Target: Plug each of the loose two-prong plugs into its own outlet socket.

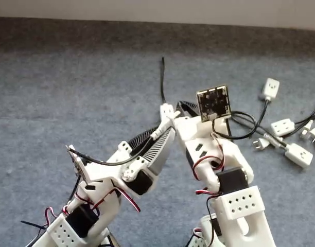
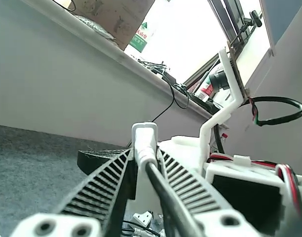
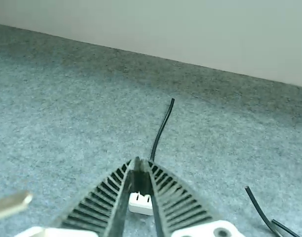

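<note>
Above the grey carpet (image 1: 70,92), the left gripper (image 2: 143,153) clamped a white corded plug (image 2: 144,138), tip to tip with the right gripper (image 3: 137,168), which was shut. Outlet sockets (image 1: 282,127) and a loose plug (image 1: 260,144) lay nearby, apparently unplugged.

Floor is short-pile grey-blue carpet (image 1: 70,103), running back to a plain pale wall (image 3: 190,29). A white ledge (image 2: 92,37) runs along the top of the wall with a cardboard box (image 2: 111,15) on it. Beside the box is a window (image 2: 190,34), blown out with daylight. Light is even, shadows soft.
</note>
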Motion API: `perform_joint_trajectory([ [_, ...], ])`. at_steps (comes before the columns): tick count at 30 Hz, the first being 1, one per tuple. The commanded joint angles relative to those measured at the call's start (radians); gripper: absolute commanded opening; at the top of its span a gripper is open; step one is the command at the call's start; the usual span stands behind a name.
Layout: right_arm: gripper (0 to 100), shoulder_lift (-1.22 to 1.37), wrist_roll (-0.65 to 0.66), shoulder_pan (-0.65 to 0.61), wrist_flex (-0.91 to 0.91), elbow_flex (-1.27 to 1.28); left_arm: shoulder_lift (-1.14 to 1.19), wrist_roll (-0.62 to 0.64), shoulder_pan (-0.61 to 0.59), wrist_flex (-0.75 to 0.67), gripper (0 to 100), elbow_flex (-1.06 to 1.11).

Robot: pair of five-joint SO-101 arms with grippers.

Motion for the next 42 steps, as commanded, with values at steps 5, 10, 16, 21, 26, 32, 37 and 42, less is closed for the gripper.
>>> perform_joint_trajectory([
  [5, 0.7, -0.002, 0.021, 0.156, 0.031, -0.031, 0.015, 0.005, -0.054, 0.006, 1, 0.012],
  [10, 0.7, -0.002, 0.021, 0.255, 0.038, 0.059, 0.018, 0.006, -0.134, 0.028, 1, 0.007],
  [16, 0.7, -0.002, 0.023, 0.309, 0.039, 0.174, 0.018, -0.063, -0.147, 0.252, 1, -0.122],
  [21, 0.7, -0.002, 0.021, 0.311, 0.065, 0.282, 0.081, -0.181, -0.147, 0.318, 1, -0.179],
  [26, 0.7, -0.002, 0.020, 0.311, 0.088, 0.366, 0.380, -0.262, -0.208, 0.316, 1, -0.358],
  [32, 0.7, -0.002, 0.021, 0.343, 0.093, 0.447, 0.935, -0.302, -0.292, 0.414, 1, -0.773],
  [37, 0.7, -0.004, 0.066, 0.374, 0.133, 0.478, 1.339, -0.600, -0.239, 0.775, 1, -1.251],
  [42, 0.7, -0.004, 0.069, 0.369, 0.133, 0.487, 1.632, -0.761, -0.248, 1.076, 1, -1.701],
])
